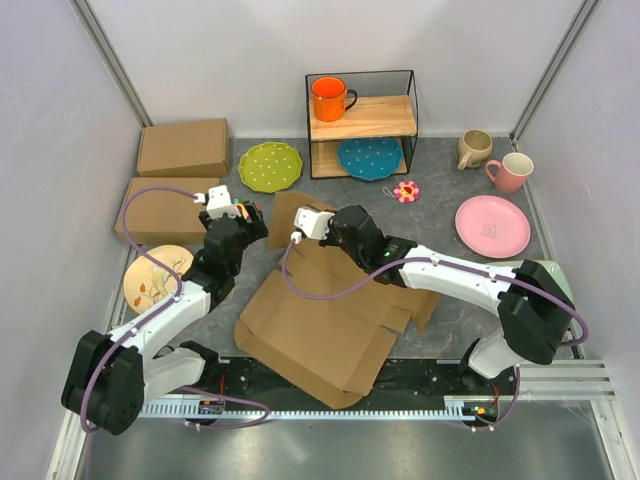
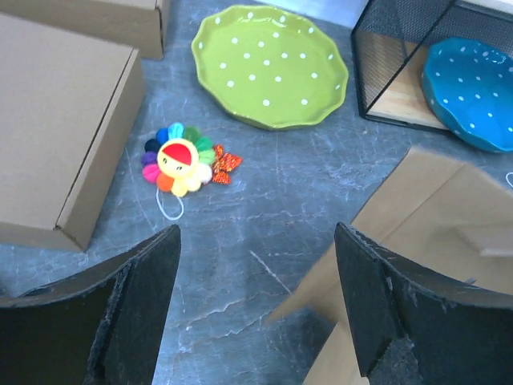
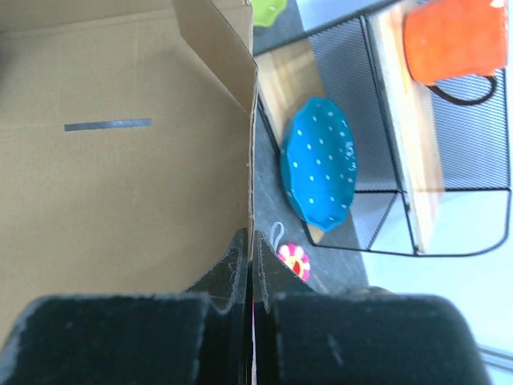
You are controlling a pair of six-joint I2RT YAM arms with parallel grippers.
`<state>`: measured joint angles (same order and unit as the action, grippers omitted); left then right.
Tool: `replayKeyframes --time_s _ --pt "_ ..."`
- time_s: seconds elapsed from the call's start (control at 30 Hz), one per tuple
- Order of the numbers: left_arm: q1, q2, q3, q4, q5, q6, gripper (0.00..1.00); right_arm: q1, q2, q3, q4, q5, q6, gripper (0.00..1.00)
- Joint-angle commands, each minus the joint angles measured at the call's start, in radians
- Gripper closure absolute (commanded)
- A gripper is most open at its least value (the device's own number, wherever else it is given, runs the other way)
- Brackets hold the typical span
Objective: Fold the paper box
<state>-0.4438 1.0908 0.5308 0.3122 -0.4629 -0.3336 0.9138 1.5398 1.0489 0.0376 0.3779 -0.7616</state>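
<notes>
Jaws of the right gripper [image 3: 250, 243] are pinching a raised flap of the plain brown corrugated cardboard paper box [image 1: 320, 340], lying mid-table; the left gripper [image 2: 256, 234] is hovering spread just beside its edge.

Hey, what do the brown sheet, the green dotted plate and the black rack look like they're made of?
The brown sheet: matte cardboard, judging by its raw tan face, fold creases and cut slot. The green plate: likely glazed ceramic, glossy with a scalloped rim. The black rack: thin wire frame and mesh sides, probably painted metal, with pale wooden shelves showing grain.
</notes>
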Motion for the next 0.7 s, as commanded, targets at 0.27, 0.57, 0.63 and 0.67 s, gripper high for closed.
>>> replayKeyframes --time_s 0.27,0.57,0.63,0.67 --pt "0.048 -0.072 -0.198 0.215 0.170 -0.174 0.25 -0.010 -0.060 -0.145 0.320 0.161 -0.095 1.00" --pt "0.048 0.007 -0.169 0.298 0.285 -0.119 0.26 -0.009 -0.159 -0.193 0.216 0.015 0.105 1.00" --pt "0.048 0.029 -0.166 0.301 0.314 -0.111 0.26 -0.010 -0.175 -0.201 0.191 -0.003 0.116 1.00" --pt "0.048 0.037 -0.166 0.315 0.325 -0.102 0.26 -0.010 -0.179 -0.210 0.189 -0.016 0.111 1.00"
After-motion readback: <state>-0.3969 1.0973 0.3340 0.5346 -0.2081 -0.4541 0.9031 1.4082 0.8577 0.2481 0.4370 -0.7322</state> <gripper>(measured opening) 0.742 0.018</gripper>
